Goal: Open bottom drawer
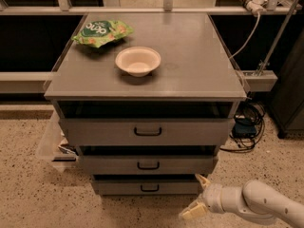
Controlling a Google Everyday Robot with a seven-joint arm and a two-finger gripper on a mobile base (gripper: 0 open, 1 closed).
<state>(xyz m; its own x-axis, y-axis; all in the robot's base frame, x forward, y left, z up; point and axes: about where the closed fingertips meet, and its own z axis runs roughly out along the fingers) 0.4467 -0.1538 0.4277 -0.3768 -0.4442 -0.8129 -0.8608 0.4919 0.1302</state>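
Grey metal is seen throughout the desk point(199, 56), whose three drawers are stacked under its top. The bottom drawer point(118, 186) is found lowest in the desk, just above the speckled floor point(28, 198). Its small black handle point(149, 188) is set at the centre of its narrow front, and the front is set back under the middle drawer point(190, 165). The end effector point(197, 196) is held low, just off the desk's lower right corner, beside the bottom drawer's right end. Its two pale fingers point(192, 212) are spread apart and nothing is gripped. Whether the upper finger touches the drawer cannot be told. On the desk top, a cream bowl point(137, 61) is placed near the middle, and a green bag point(101, 32) lies behind it to the left.
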